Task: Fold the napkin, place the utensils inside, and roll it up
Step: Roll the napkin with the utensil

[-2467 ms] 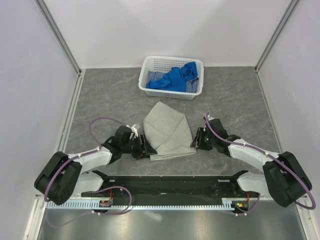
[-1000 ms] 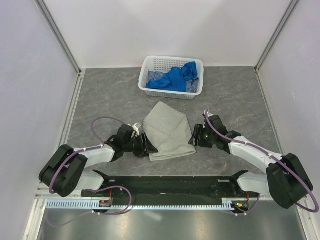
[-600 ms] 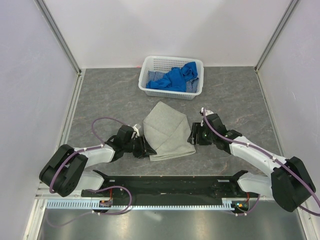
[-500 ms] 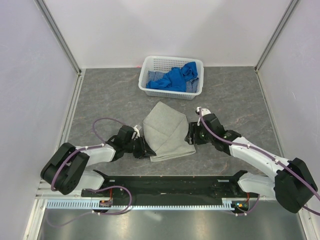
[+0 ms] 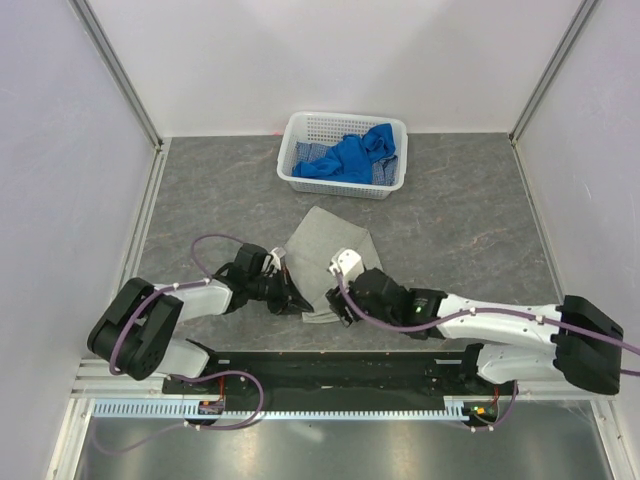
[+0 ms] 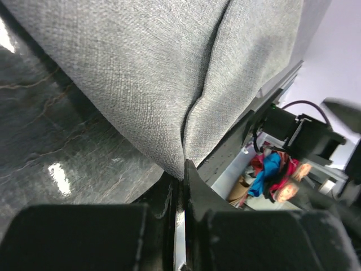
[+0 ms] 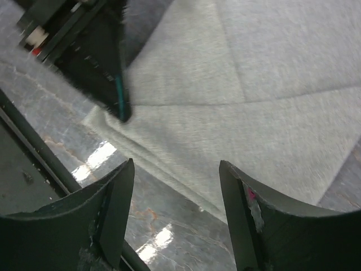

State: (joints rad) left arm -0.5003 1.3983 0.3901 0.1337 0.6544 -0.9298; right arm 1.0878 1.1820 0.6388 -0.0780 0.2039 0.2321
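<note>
The left hand (image 6: pixel 181 170) pinches the grey-beige cloth napkin (image 5: pixel 320 240) — the right hand (image 7: pixel 175 166) hovers spread, hiding its near edge. Beyond sits a white lattice basket (image 5: pixel 345 118) of blue cloths (image 5: pixel 350 157).

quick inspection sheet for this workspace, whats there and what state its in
surface: dark grey marbled table, glossy
job's things: napkin partly folded, lying mid-table; fork: nothing seen
clutter: white basket at the far side, holding blue cloths
grippers: left end effector shut on the napkin's near left corner; right end effector open above the napkin's near edge, holding nothing
cables: purple cables run along both arms, the left one looped
surroundings: pale walls, metal frame posts
</note>
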